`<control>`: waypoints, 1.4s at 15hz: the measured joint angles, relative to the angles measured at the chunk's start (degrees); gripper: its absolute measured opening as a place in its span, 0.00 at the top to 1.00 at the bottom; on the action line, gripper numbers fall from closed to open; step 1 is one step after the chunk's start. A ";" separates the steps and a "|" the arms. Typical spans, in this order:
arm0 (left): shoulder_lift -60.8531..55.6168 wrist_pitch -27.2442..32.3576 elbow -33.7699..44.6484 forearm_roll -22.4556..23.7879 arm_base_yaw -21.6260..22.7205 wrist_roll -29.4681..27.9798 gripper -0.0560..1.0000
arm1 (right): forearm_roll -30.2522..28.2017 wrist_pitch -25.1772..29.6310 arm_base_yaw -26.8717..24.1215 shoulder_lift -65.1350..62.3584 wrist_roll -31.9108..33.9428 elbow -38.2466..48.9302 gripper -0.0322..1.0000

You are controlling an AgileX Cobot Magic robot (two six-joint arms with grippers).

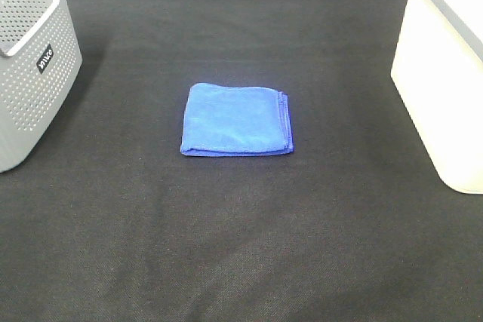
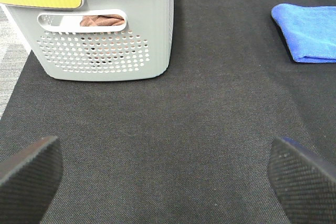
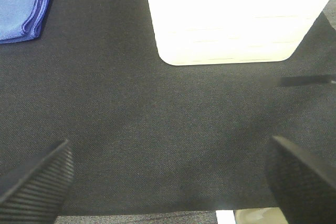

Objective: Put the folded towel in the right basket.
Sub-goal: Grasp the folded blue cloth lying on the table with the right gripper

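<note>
A blue folded towel [image 1: 237, 120] lies flat on the black cloth at the middle of the table. It also shows in the left wrist view [image 2: 308, 32] and in the right wrist view [image 3: 22, 9]. The white right basket [image 1: 445, 73] stands at the right edge; the right wrist view shows its wall [image 3: 231, 19]. Neither arm shows in the exterior high view. My left gripper [image 2: 168, 174] is open and empty, its pads [image 2: 29, 171] well short of the towel. My right gripper [image 3: 173, 182] is open and empty, facing the white basket.
A grey perforated basket [image 1: 30, 65] stands at the left edge; in the left wrist view [image 2: 105, 40] it holds a brown cloth [image 2: 102, 21]. The black cloth [image 1: 241, 246] covers the table. Its front edge shows in the right wrist view [image 3: 157, 216].
</note>
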 joint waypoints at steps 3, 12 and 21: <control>0.00 0.00 0.00 0.00 0.00 0.00 0.01 | 0.00 0.00 0.00 0.00 0.00 0.00 0.03; 0.00 0.00 0.00 0.00 0.00 0.00 0.01 | 0.00 0.00 0.00 0.00 0.00 0.00 0.03; 0.00 -0.06 0.00 0.00 0.00 0.00 0.01 | 0.52 0.00 0.00 2.86 -0.40 -0.92 0.04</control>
